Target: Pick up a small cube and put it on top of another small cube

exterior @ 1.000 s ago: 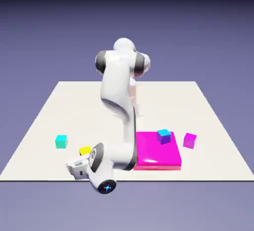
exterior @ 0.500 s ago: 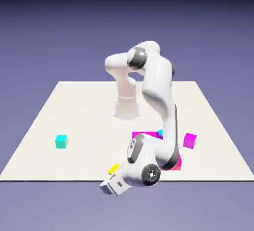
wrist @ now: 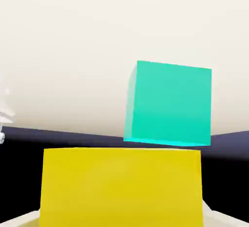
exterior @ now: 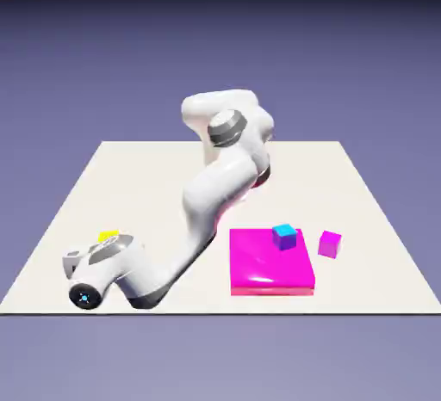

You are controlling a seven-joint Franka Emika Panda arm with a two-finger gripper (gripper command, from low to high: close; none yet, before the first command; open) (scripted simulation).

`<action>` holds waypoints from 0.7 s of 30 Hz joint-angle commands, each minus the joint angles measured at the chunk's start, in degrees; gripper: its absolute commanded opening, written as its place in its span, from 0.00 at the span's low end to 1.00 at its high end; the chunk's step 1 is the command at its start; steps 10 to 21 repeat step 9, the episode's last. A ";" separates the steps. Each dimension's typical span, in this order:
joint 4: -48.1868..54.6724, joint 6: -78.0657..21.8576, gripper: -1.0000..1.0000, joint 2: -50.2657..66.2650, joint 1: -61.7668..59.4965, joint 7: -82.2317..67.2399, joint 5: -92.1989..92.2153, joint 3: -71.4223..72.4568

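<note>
The tiny yellow cube (exterior: 108, 237) peeks out just above the white hand at the exterior view's lower left. My gripper (exterior: 104, 242) is shut on it. In the hand view the yellow cube (wrist: 121, 187) fills the bottom, wide and close, and hides most of the fingers. The tiny all-cyan cube (wrist: 170, 104) rests on the pale table (wrist: 73, 50) just beyond it, a little to the right in that view. In the exterior view the cyan cube is hidden behind the hand.
A flat magenta slab (exterior: 267, 266) lies right of the arm, with a cube with cyan top and blue sides (exterior: 285, 236) on its far part. A magenta-purple cube (exterior: 330, 243) sits beside the slab. The table's front edge (exterior: 215, 310) runs close to the hand.
The hand has swung from the front middle to the exterior view's left with the yellow cube in it. It now covers the spot where the cyan cube stood.
</note>
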 commanded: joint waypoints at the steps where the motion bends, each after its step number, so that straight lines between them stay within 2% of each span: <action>1: -2.08 1.67 0.00 0.13 0.62 0.01 0.36 0.36; 5: -10.24 8.02 0.00 0.63 3.08 0.11 1.94 1.78; 6: -10.24 8.03 1.00 0.63 3.08 0.11 1.94 1.78; 9: -6.10 4.80 1.00 0.38 1.83 0.06 1.14 1.06; 21: -6.10 4.80 1.00 0.38 1.83 0.06 1.14 1.06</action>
